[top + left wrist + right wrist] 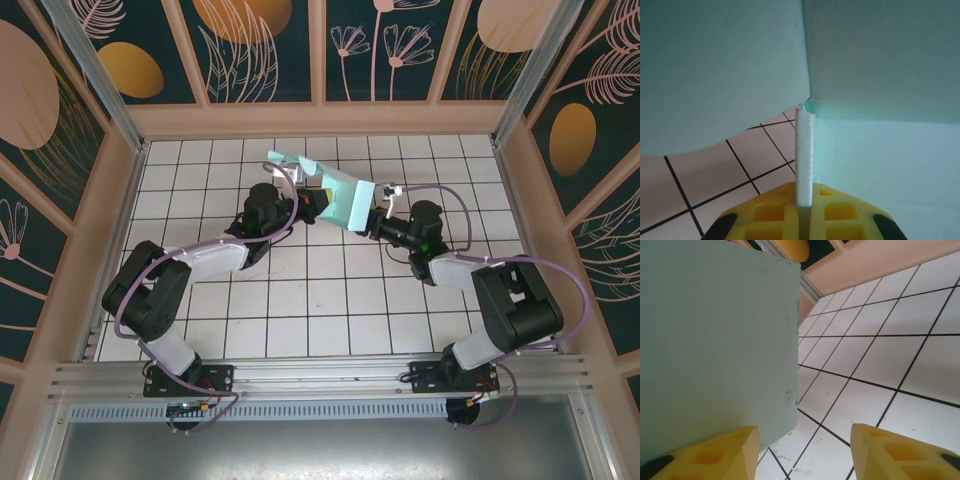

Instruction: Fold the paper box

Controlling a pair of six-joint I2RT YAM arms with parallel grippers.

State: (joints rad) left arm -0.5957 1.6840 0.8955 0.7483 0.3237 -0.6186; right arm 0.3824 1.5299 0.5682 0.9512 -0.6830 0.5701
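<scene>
paper box point(345, 203), thin creased mint card

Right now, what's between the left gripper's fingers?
An edge-on flap of the paper box, pinched between the left gripper's yellow fingers. The tiled floor shows beyond it. This shows in the left wrist view.

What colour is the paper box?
Pale mint-blue, plain with no print. The paper box shows best in the top external view.
</scene>
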